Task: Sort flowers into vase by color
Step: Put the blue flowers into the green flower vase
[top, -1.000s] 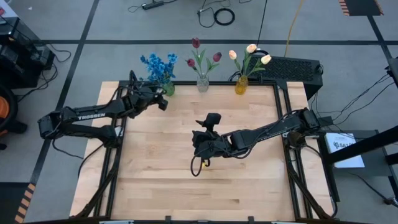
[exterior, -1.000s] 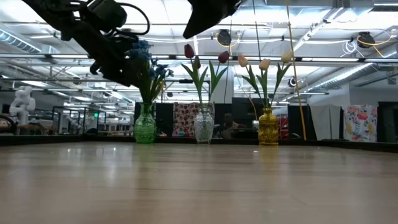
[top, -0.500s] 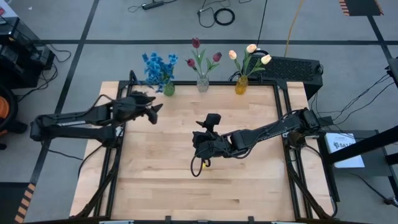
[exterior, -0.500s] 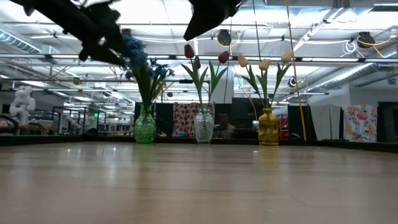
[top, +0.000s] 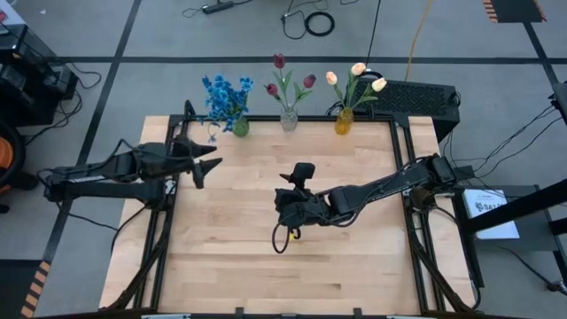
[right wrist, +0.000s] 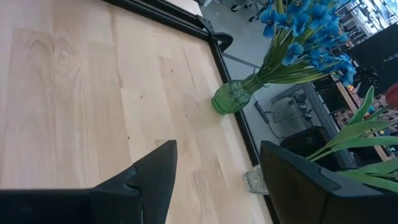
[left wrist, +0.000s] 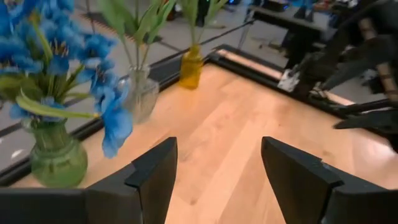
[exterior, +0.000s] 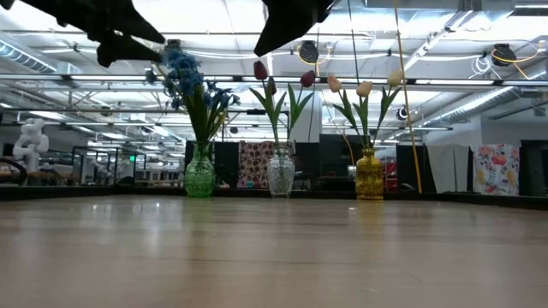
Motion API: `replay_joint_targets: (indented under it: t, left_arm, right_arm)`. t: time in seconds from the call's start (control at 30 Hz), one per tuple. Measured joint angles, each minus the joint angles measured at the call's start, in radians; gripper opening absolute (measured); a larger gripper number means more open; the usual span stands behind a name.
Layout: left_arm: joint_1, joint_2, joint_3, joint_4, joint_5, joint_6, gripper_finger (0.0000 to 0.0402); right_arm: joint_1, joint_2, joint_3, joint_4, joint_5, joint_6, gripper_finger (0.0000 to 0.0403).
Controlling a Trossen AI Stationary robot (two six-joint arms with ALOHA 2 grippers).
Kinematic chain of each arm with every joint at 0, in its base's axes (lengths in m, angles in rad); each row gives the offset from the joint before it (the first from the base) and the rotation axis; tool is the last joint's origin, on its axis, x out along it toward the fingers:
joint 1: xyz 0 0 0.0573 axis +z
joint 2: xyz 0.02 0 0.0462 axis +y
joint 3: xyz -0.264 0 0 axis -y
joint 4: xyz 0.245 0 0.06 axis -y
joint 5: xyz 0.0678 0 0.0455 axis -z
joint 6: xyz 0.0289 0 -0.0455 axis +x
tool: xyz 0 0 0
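blue flowers: in green vase, colour matched
left gripper: fingers spread, empty, near green vase
right gripper: fingers spread, empty, waiting mid-table

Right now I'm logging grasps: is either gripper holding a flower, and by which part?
Nothing is held. The left gripper is open and empty near the blue flowers; the right gripper is open and empty mid-table.

Bright blue blossoms in green vase, dark red tulips in clear vase, cream-yellow tulips in amber vase.
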Motion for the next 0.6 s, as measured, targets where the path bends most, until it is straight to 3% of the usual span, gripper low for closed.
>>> replay_joint_targets:
  t: [0.2, 0.43, 0.53, 0.6]
  left_arm:
    - [-0.027, -0.068, 0.0, 0.059, -0.043, 0.096, 0.0237]
    - [-0.031, -0.029, 0.0, 0.266, -0.328, 0.381, 0.0237]
    - [-0.009, 0.045, 0.0, 0.276, -0.496, 0.463, 0.0237]
    - [0.013, 0.092, 0.0, 0.275, -0.537, 0.475, 0.0237]
  right_arm:
    - [0.003, 0.0, 0.0, -0.002, 0.0, 0.0, 0.0222]
    - [0.003, 0.0, 0.0, -0.001, 0.0, 0.0, 0.0222]
    - [0.003, 0.0, 0.0, -0.001, 0.0, 0.0, 0.0222]
    - [0.003, 0.0, 0.0, -0.001, 0.0, 0.0, 0.0222]
